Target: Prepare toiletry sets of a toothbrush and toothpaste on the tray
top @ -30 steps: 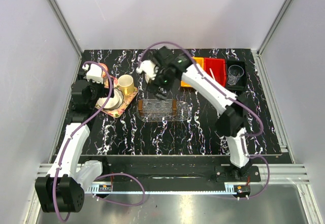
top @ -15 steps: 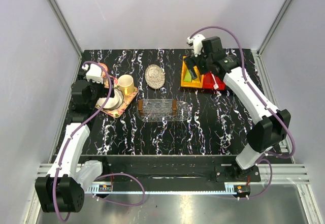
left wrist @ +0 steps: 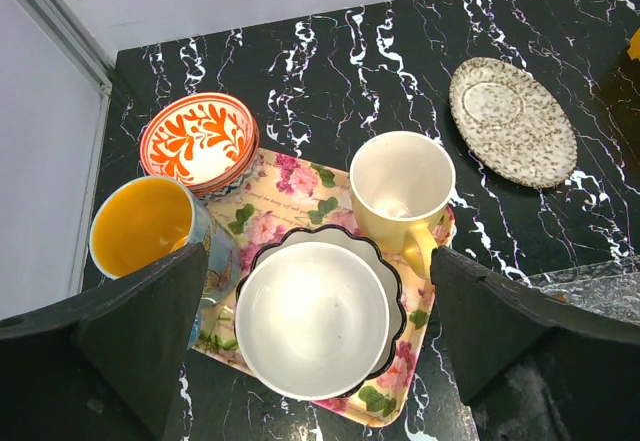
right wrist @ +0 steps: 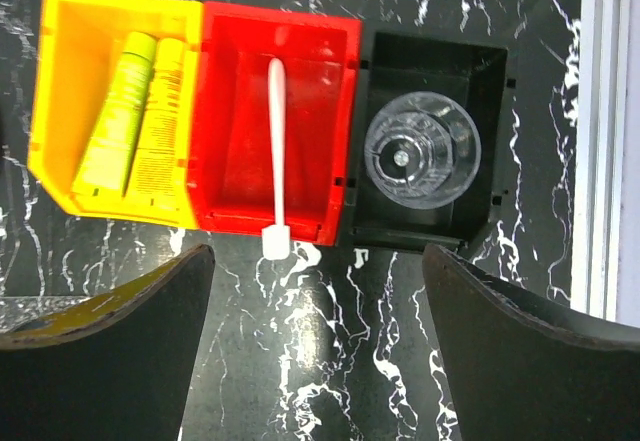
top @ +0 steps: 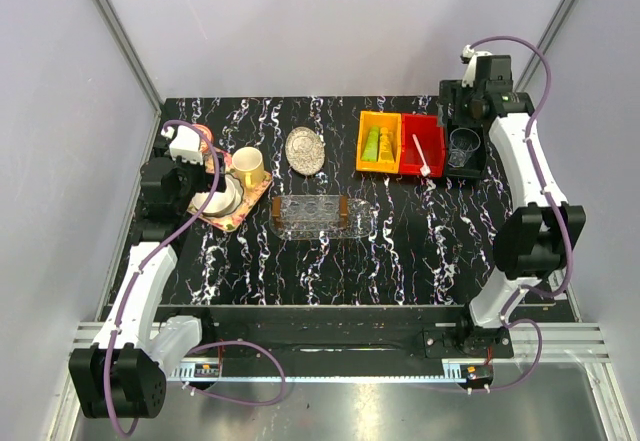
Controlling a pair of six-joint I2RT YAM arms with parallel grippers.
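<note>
Toothbrush (right wrist: 276, 151): lies lengthwise in red bin (right wrist: 235, 176), one end overhanging its rim. Right tool (right wrist: 315, 261): above red bin, jaws wide, empty. Suggested: centre on shaft, jaws across it, descend straight. Tray (top: 360, 223): well apart from red bin.

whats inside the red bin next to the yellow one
Only the white toothbrush lies in the red bin, lengthwise, its wider end poking over the rim. The rest of the floor shows bare; just the strip beneath the toothbrush is hidden.
</note>
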